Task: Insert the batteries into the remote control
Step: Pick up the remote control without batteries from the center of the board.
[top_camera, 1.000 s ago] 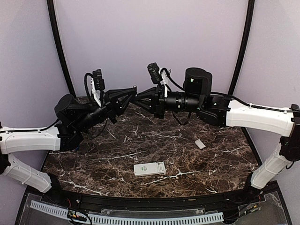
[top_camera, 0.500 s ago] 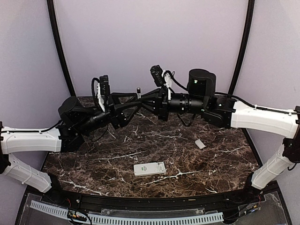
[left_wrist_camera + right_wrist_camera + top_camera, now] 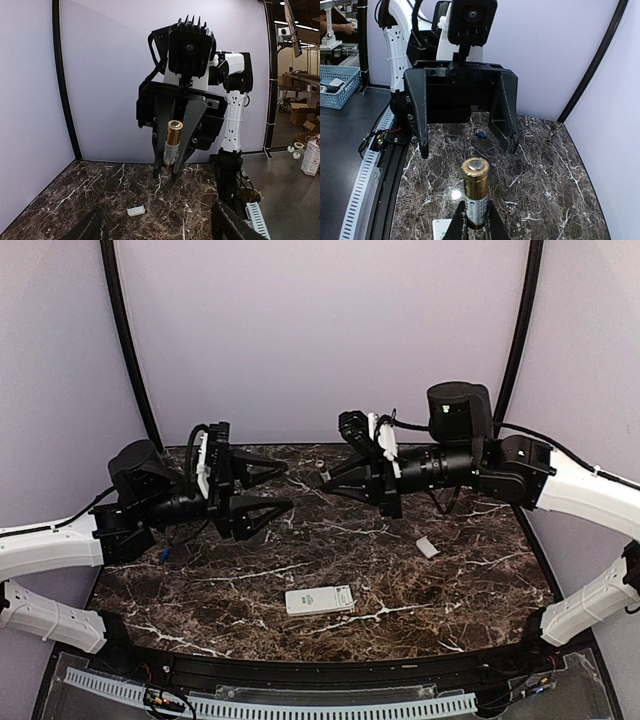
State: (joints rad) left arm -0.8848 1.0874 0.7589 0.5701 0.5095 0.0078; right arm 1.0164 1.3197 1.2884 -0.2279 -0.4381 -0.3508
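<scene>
Now the right gripper (image 3: pixel 322 474) is clamping a battery (image 3: pixel 475 192) between its fingertips, and the free end is pointing up. The left gripper is facing it with its jaws wide apart, holding nothing. Both arms are reaching level above the marble table (image 3: pixel 450 600). The remote control (image 3: pixel 319 600) is lying flat near the front edge, well apart from both grippers.

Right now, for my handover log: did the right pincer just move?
Yes, rightward: the right pincer went from beyond the left end of the remote to beyond its middle.
</scene>
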